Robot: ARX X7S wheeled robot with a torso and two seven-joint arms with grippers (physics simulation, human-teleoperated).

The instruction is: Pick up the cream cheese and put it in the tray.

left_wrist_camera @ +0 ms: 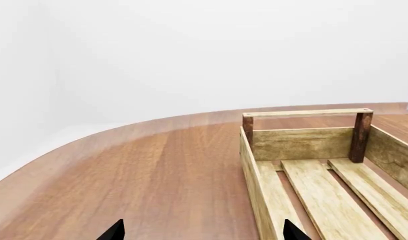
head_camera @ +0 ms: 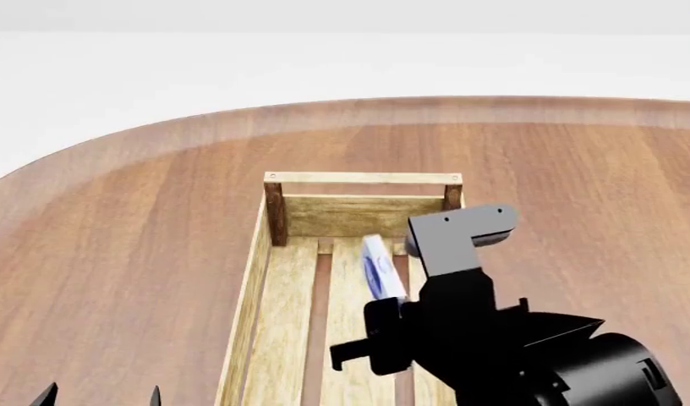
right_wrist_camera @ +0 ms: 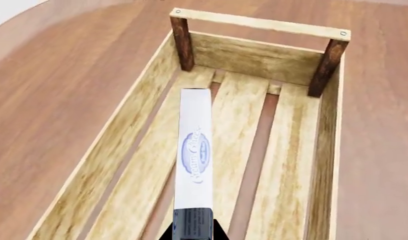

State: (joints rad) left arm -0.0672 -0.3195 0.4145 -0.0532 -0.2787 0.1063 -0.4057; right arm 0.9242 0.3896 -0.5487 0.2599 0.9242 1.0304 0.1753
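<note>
Right now the cream cheese (right_wrist_camera: 194,150) is held edge-on above the tray (head_camera: 258,262), roughly over the gap between the middle slats and toward the far end of the crate. In the right wrist view the right gripper (right_wrist_camera: 192,231) shows only as dark fingers (right_wrist_camera: 221,234) at the near end of the box, clamped on its two flat faces, so the pale box juts forward from them with its blue oval logo facing the camera. In the head view the same box (head_camera: 378,267) appears as a thin white-and-blue slab tilted slightly, sticking out ahead of the black right arm, which covers the near right part of the tray. Whether the box touches the slats cannot be told; in both views it seems to hang clear of them.

The tray lies lengthwise on the brown wooden desk (head_camera: 119,254), its far end closed by a low plank with two dark brown corner posts and a pale handle bar (head_camera: 362,178) across their tops. Its slatted floor is bare where it can be seen.

The left gripper (left_wrist_camera: 202,231) sits low at the near left, beside the tray's left wall. Only its two black fingertips (left_wrist_camera: 114,231) show, set well apart with nothing between them.
</note>
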